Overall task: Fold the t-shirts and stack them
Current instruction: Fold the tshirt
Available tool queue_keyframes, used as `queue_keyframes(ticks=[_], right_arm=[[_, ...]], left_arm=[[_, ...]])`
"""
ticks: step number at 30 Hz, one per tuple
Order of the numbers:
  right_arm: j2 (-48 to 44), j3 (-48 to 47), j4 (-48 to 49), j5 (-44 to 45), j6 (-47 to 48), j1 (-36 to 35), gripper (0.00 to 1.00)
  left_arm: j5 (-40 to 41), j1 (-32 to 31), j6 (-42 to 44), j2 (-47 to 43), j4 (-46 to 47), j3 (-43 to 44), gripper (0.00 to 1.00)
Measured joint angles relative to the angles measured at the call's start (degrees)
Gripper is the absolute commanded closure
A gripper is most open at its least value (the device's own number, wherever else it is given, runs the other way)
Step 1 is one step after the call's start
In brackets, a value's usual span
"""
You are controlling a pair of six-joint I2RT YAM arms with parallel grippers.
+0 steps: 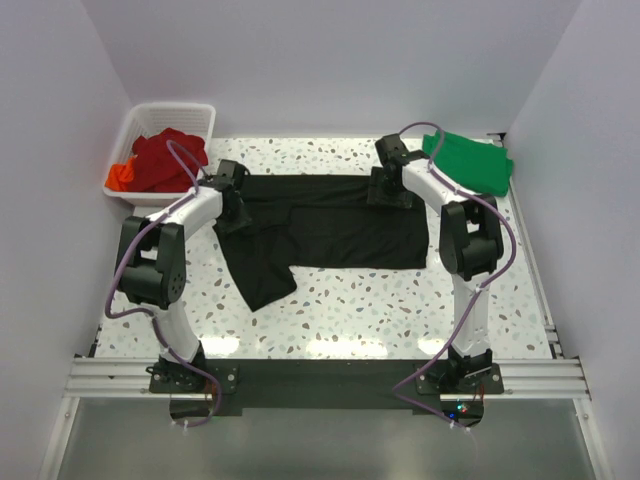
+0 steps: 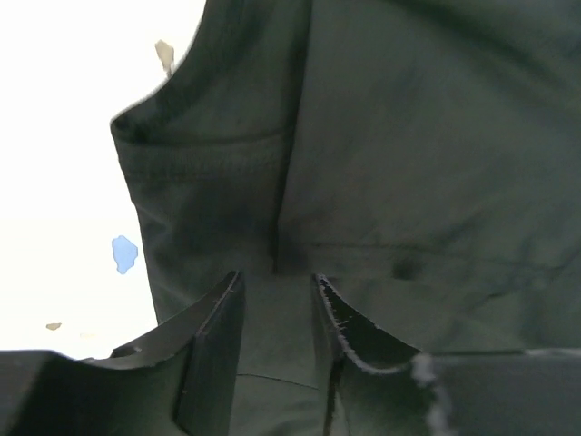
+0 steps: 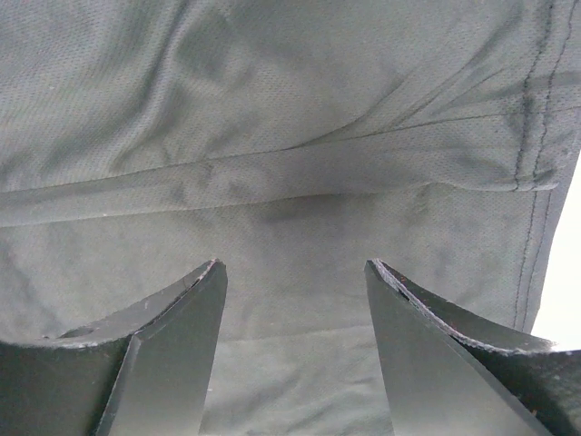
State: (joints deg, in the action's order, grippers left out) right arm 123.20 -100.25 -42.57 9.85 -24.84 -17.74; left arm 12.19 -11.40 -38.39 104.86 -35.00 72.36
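The black t-shirt (image 1: 335, 225) lies spread across the middle of the speckled surface (image 1: 350, 310), partly folded, one portion trailing toward the near left. The left claw (image 2: 277, 341) sits low at its left edge, jaws narrowly parted with fabric between them; a grasp cannot be confirmed. The right claw (image 3: 295, 341) stands released over the far right edge. The fabric is light, limp and prone to wrinkling. Hemmed edges and corners offer the firmest hold.

White walls (image 1: 300, 60), speckled table (image 1: 350, 310)
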Motion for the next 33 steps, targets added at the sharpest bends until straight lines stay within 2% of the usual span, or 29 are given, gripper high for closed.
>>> queue_keyframes(ticks=[21, 29, 33], right_arm=[[0.0, -0.37, -0.68, 1.62, -0.76, -0.39, 0.33], [0.0, -1.22, -0.87, 2.69, -1.11, -0.44, 0.34], [0.0, -1.4, -1.16, 2.71, -1.18, -0.5, 0.34]], left_arm=[[-1.46, 0.0, 0.09, 0.76, 4.17, -1.99, 0.67], [-1.79, 0.0, 0.28, 2.82, 4.59, -1.99, 0.76], [-1.77, 0.0, 0.52, 3.06, 4.76, -1.99, 0.83]])
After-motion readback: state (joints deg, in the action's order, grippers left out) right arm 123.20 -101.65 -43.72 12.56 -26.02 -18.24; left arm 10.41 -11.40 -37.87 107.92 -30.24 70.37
